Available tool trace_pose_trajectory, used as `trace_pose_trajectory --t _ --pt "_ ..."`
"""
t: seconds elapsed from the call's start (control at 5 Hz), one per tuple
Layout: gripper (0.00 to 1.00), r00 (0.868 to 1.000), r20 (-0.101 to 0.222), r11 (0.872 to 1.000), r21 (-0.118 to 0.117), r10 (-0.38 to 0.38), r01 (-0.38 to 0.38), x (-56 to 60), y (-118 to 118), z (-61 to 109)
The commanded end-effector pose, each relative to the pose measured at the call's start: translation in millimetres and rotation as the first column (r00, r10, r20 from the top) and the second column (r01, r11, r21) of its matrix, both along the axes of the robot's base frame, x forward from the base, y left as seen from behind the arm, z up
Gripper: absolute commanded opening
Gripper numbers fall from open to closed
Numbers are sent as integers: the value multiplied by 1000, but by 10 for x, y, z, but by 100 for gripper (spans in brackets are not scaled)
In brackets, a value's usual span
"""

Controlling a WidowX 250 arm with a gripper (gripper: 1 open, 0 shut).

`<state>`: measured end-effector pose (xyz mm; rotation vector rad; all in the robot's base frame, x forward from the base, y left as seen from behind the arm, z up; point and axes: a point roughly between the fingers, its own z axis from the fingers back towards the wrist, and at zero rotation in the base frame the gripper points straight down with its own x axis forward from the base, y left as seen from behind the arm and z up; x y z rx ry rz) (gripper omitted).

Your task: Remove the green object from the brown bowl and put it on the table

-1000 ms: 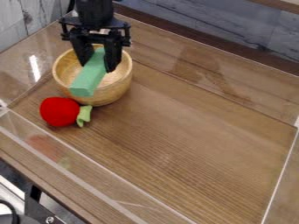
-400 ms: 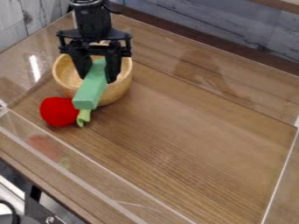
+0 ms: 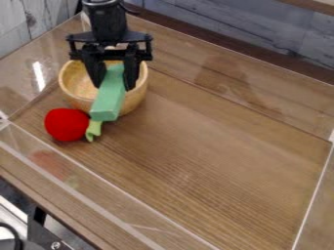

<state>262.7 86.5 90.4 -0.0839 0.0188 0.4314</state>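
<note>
Green block (image 3: 111, 96): upper end at the gripper (image 3: 115, 61), jaws closed on it, block pinched between them. Block is tilted, long side slanting down toward the near side of the bowl (image 3: 74, 90). It shows in front of the bowl's inside, lower end past the near rim; can't tell if it touches the rim or hangs just above it. Block still counts as at the bowl, not on the table (image 3: 216, 127).

Bowl sits upright on the table, its far part covered by the gripper and the dark arm (image 3: 112, 24), which reaches in from the far side.

Red toy (image 3: 64, 124) lies on the table just beside the bowl, on the near-left side in view. Its green top (image 3: 94, 128) points right, right under the block's lower end in view, so that spot is taken; contact between the two is unclear.

Right of the bowl: bare wood surface. Left of the bowl: clear wall (image 3: 37, 29) along the table edge. Well apart from the bowl, bottom left corner: black and blue gear (image 3: 11, 234), partly cut off.
</note>
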Motion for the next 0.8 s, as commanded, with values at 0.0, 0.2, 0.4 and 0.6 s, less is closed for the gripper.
trace_pose_trajectory --t 0.0,0.2,0.4,0.6 --pt "0 999 42 1000 13 -6 6 148 38 25" --pt "0 999 41 1000 12 17 -17 167 -121 -117" --pt "0 999 35 1000 13 -17 17 158 -387 -214" --pt "0 999 31 1000 9 -26 26 143 -556 -285"
